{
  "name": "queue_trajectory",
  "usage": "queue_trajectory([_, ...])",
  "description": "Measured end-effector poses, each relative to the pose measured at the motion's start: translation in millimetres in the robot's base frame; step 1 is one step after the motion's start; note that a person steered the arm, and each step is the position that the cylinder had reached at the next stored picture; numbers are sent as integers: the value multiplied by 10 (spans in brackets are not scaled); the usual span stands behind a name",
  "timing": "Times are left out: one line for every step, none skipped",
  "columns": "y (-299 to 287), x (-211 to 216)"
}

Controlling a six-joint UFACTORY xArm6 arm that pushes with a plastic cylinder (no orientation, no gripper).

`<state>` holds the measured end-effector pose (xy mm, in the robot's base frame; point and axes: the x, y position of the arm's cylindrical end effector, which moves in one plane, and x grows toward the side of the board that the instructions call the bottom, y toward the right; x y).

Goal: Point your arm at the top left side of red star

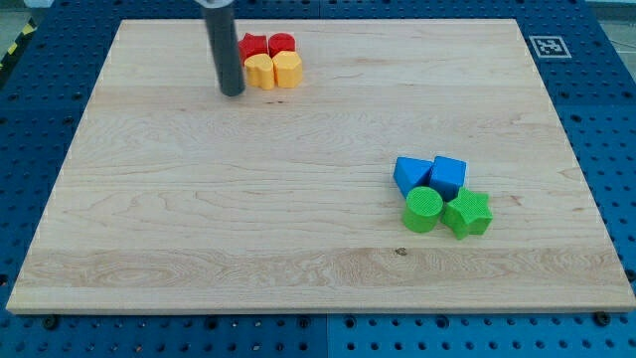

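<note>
The red star [253,45] lies near the view's top, left of centre, on the wooden board [199,199]. A red cylinder [282,43] touches it on the right. A yellow block [259,71] and a yellow hexagonal block [287,69] sit just below them, all four packed together. My tip [233,92] is at the end of the dark rod, down and to the left of the red star, just left of the yellow block and a small gap away from it.
Two blue blocks [411,173] [448,176], a green cylinder [423,209] and a green star [467,212] are clustered at the view's right. A printed marker tag [548,45] sits at the board's top right corner. Blue pegboard surrounds the board.
</note>
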<state>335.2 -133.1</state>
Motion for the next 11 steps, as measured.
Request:
queue_trajectory([-362,-176])
queue_trajectory([-532,-768])
queue_trajectory([-505,-1280])
queue_trajectory([-418,-1439])
queue_trajectory([72,-1434])
queue_trajectory([594,-1422])
queue_trajectory([528,-1359])
queue_trajectory([197,-1360])
queue_trajectory([138,-1361])
queue_trajectory([-55,-1361])
queue_trajectory([-62,-1361])
